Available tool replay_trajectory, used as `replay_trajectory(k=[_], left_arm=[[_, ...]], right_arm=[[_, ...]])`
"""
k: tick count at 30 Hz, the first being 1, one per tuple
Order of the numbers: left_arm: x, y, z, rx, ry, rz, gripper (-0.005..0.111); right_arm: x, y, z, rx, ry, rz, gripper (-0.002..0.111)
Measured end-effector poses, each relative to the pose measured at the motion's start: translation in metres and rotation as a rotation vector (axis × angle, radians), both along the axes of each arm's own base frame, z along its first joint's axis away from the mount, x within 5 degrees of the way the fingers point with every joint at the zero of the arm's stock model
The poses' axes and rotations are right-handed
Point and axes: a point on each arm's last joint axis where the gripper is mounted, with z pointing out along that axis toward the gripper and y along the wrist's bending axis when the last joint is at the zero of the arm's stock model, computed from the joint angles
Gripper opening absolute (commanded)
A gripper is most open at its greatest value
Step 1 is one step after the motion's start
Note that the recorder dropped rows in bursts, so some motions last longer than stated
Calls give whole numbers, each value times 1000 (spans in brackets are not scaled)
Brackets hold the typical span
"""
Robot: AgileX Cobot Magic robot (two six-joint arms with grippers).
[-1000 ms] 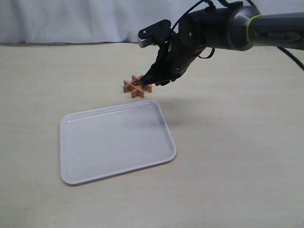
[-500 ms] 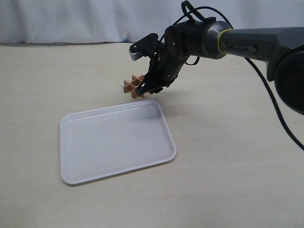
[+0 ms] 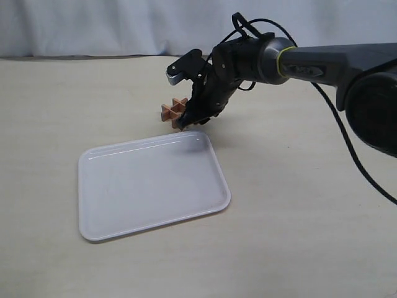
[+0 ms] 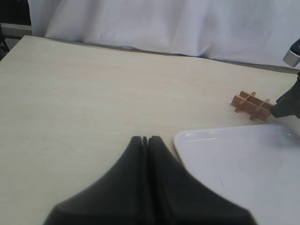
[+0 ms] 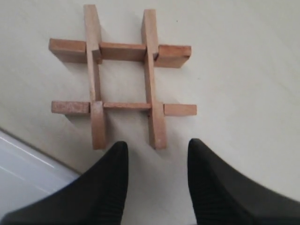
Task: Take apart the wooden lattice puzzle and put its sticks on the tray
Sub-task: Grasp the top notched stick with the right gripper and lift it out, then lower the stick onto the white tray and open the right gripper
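Note:
The reddish-brown wooden lattice puzzle [image 3: 172,112] lies assembled on the table just behind the far right corner of the white tray [image 3: 124,186]. In the right wrist view its four crossed sticks [image 5: 121,78] form a hash. My right gripper [image 5: 157,146] is open just short of the ends of two sticks, holding nothing. In the exterior view that gripper [image 3: 188,121] hangs low at the puzzle's near right side. The left wrist view shows my left gripper [image 4: 145,138] shut and empty, beside the tray's [image 4: 243,159] corner, with the puzzle [image 4: 252,103] farther off.
The beige table [image 3: 298,205] spreads all around. A white cloth backdrop [image 3: 93,25] runs along its far edge. The right arm [image 3: 322,59] reaches in from the right above the table. The tray holds nothing.
My right gripper has moved left and down along the puzzle's near side, toward the tray's far corner. The puzzle and the tray lie where they were.

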Motion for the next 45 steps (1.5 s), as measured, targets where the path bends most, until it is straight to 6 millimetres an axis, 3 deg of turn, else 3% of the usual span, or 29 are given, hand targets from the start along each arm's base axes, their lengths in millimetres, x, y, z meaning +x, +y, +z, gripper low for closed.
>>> replay_trajectory(k=[6, 14, 24, 40, 45], left_arm=[[0, 0, 0, 0, 0, 0, 0], [0, 0, 0, 0, 0, 0, 0], [0, 0, 0, 0, 0, 0, 0], [0, 0, 0, 0, 0, 0, 0], [0, 0, 0, 0, 0, 0, 0]], right_arm=[[2, 1, -8, 2, -10, 1, 37], [3, 2, -10, -13, -17, 51, 4], [3, 2, -10, -33, -10, 92, 4], [-6, 2, 36, -13, -19, 92, 4], [-32, 15, 69, 138, 88, 203, 4]])
